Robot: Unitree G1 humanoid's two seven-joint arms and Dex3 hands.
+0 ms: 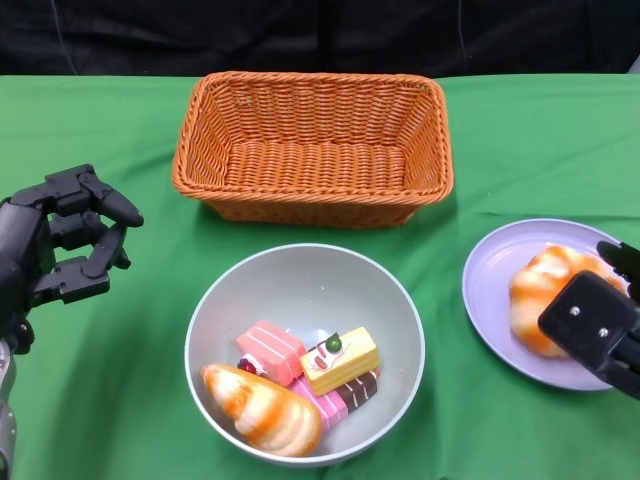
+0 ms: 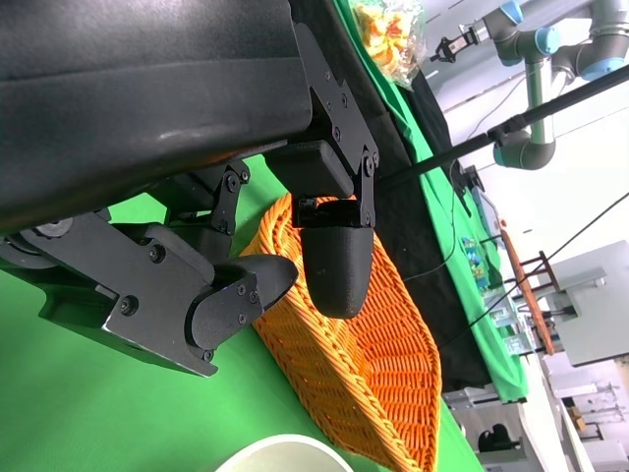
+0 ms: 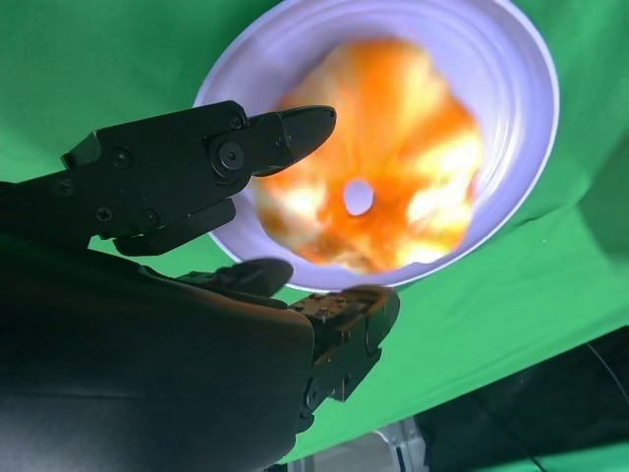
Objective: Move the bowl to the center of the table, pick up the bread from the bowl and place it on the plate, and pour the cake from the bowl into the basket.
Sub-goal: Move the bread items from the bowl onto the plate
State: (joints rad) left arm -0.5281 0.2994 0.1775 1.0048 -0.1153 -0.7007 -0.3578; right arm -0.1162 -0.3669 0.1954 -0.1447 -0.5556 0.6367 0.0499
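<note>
**A:** Why does the right hand (image 1: 600, 325) sit over the lavender plate (image 1: 490, 300)?

**B:** I judge it is setting down or has just let go of the bread roll (image 1: 535, 290) lying on that plate. In the right wrist view its fingers (image 3: 285, 128) are apart above the roll (image 3: 393, 187), but I cannot tell whether any fingertip touches it.

**A:** And the left hand (image 1: 65, 250)?

**B:** It hovers to the left of the grey bowl (image 1: 300, 265), well apart from it, fingers curled loosely with gaps between them and nothing in them.

**A:** Where is the bowl?

**B:** Just in front of the orange wicker basket (image 1: 312, 145), roughly mid-table, which suits pouring forward into it later. Inside the bowl lie a second bread roll (image 1: 262, 408), a yellow cake slice (image 1: 340, 362), a pink cake slice (image 1: 270, 350) and a chocolate one (image 1: 360, 388), all crowded toward the near side.

**A:** So the bread step isn't finished?

**B:** By my reading, no; one roll remains in the bowl.

**A:** The surface?

**B:** A green cloth (image 1: 100, 400) covers the table, with a dark backdrop behind the basket. The left wrist view shows a robot arm (image 2: 550, 59) on a stand farther off in the room.
</note>
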